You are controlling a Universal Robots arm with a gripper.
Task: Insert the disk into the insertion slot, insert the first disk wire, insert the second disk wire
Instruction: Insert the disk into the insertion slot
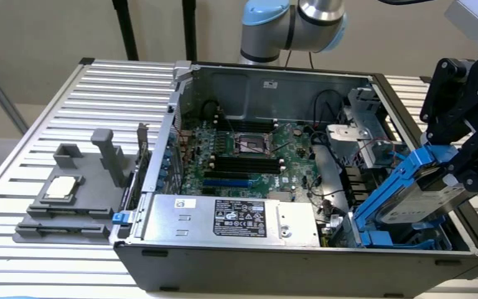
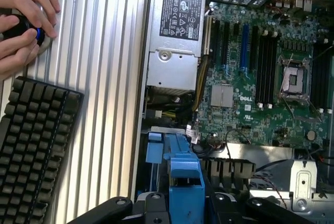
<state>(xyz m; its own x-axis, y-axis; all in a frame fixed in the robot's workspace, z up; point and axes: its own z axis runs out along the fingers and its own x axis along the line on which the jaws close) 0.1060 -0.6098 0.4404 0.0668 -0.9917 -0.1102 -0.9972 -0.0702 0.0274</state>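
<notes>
The claw (image 1: 457, 175) is closed on the disk (image 1: 422, 202) and holds it by its top end, at the exterior view's right side of the open computer case (image 1: 305, 265). The disk sits in its bright blue carrier frame (image 2: 182, 169). The disk is not flat. It is tipped, with its long side running on a slant. The high end is up by the claw and the low end points down and toward the exterior view's left. The insertion slot (image 1: 386, 238) is the blue-grey cage with blue clips in the near right corner of the case. It lies below the claw and a little to the exterior view's left, right where the low end of the disk points. The low end is at the mouth of the slot, but I cannot tell if it is touching the cage or already a bit inside. Most of the disk is above the cage, so I think it is not pushed in yet. The silver power box (image 1: 231, 218) with the black label sits beside the slot, toward the exterior view's left.
</notes>
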